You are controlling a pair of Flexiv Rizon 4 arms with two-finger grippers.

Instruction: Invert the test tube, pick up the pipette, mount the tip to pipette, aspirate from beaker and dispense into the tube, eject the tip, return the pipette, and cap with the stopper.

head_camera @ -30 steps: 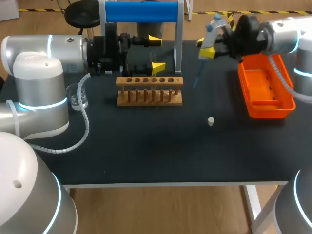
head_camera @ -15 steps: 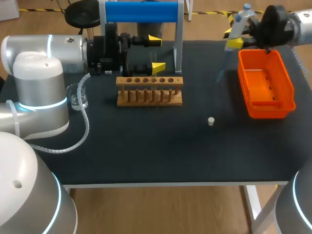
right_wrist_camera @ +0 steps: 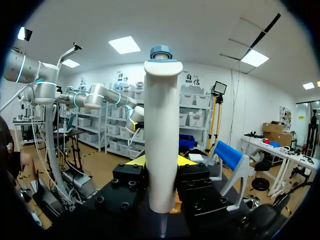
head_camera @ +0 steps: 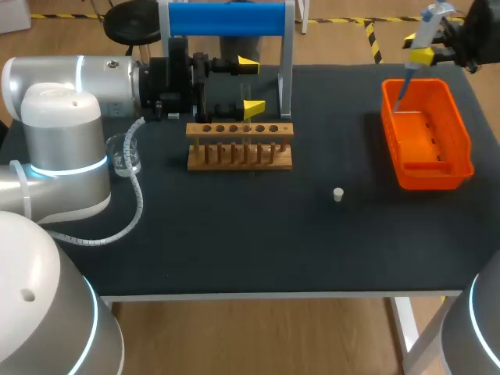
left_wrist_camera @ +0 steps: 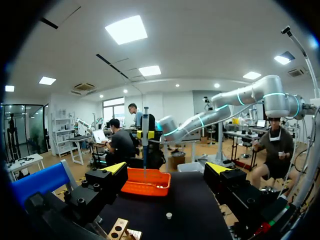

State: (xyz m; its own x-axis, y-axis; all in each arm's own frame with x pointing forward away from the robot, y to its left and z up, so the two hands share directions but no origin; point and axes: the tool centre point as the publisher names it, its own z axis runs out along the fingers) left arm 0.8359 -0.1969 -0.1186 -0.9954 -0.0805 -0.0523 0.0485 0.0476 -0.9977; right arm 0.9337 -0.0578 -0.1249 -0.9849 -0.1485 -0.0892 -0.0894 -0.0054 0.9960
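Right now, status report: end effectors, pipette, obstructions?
Right end effector shut on white plastic pipette, tip over orange plastic tray. Left end effector open behind wooden rack. No obstruction.

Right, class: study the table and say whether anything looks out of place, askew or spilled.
Only the small white stopper stands out: it sits alone on the table, apart from the wooden rack. The pipette in the right gripper hangs tilted over the orange tray. No spill shows.
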